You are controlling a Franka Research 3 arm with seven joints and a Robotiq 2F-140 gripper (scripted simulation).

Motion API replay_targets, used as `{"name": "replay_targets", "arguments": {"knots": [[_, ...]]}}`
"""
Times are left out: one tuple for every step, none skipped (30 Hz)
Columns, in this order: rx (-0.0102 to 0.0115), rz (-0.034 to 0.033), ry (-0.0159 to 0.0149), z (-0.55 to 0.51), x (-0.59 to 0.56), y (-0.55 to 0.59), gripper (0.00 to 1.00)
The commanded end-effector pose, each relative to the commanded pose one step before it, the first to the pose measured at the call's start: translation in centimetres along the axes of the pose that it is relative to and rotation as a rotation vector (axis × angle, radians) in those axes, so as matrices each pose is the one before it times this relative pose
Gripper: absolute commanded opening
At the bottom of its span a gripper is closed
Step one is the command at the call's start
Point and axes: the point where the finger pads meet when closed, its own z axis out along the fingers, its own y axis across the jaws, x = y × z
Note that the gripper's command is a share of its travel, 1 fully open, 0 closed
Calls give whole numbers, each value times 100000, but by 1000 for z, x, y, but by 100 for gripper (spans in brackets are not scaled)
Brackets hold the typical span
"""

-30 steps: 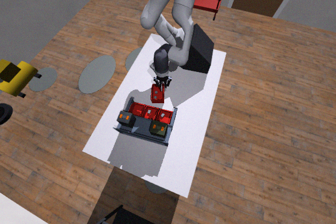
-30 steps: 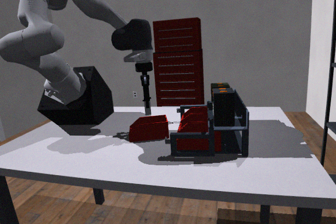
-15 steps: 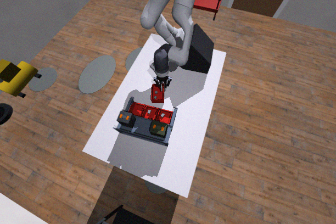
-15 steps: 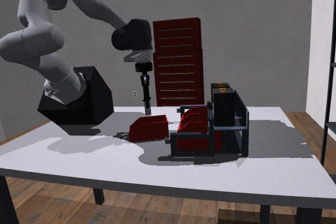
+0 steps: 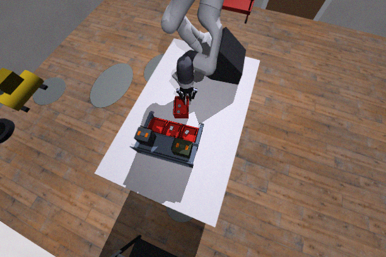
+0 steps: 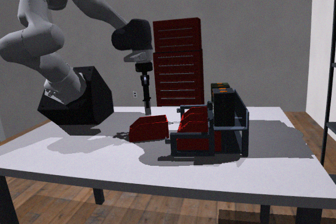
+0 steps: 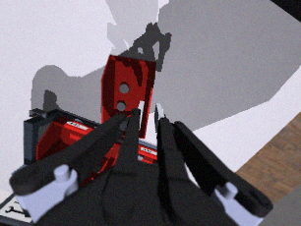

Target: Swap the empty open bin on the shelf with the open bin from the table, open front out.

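The open red bin [image 5: 183, 111] [image 6: 149, 130] [image 7: 113, 84] stands on the table in front of the shelf, round grey parts inside and its low front toward the arm's base. My gripper [image 5: 188, 102] [image 6: 148, 113] [image 7: 149, 108] points down above one long side wall of this bin. Its fingers are a narrow gap apart, tips just over the wall, one on each side of its line, holding nothing. The shelf [image 5: 164, 143] [image 6: 192, 135] holds three open red bins. The left one [image 5: 157, 125] [image 6: 196, 126] looks empty; the middle [image 5: 177, 131] and right [image 5: 192, 136] show light pieces.
A dark grey box [image 5: 143, 136] [image 6: 223, 108] and a dark green box [image 5: 181, 150] stand on the shelf's upper board, behind the open bins. The shelf's side frames rise beside the outer bins. The arm's black base block [image 5: 228, 58] [image 6: 96, 95] stands at the opposite end of the table.
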Motion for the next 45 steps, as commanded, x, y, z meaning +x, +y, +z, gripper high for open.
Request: {"name": "replay_targets", "arguments": {"knots": [[-177,-120,-109,13,-17,53,15],[0,0,0,0,0,0,15],[0,0,0,0,3,-3,15],[0,0,0,0,4,-4,15],[0,0,0,0,6,-6,15],[0,0,0,0,7,-7,15],[0,0,0,0,8,-8,15],[0,0,0,0,8,-8,15],[0,0,0,0,8,-8,15],[0,0,0,0,7,-7,15],[0,0,0,0,6,-6,15],[0,0,0,0,4,-4,15],[0,0,0,0,3,-3,15],[0,0,0,0,1,-1,15],[0,0,0,0,0,0,15],[0,0,0,0,0,0,15],[0,0,0,0,0,0,15],[0,0,0,0,0,0,15],[0,0,0,0,0,0,15],[0,0,0,0,0,0,15],[0,0,0,0,0,0,15],[0,0,0,0,0,0,15],[0,0,0,0,0,0,15],[0,0,0,0,0,0,15],[0,0,0,0,0,0,15],[0,0,0,0,0,0,15],[0,0,0,0,0,0,15],[0,0,0,0,0,0,15],[0,0,0,0,0,0,15],[0,0,0,0,0,0,15],[0,0,0,2,0,0,15],[0,0,0,6,0,0,15],[0,0,0,11,0,0,15],[0,0,0,18,0,0,15],[0,0,0,0,0,0,15],[0,0,0,0,0,0,15],[0,0,0,25,0,0,15],[0,0,0,33,0,0,15],[0,0,0,43,0,0,15],[0,0,0,52,0,0,15],[0,0,0,62,0,0,15],[0,0,0,72,0,0,15],[0,0,0,83,0,0,15],[0,0,0,93,1,0,15],[0,0,-1,101,-1,0,15]]}}
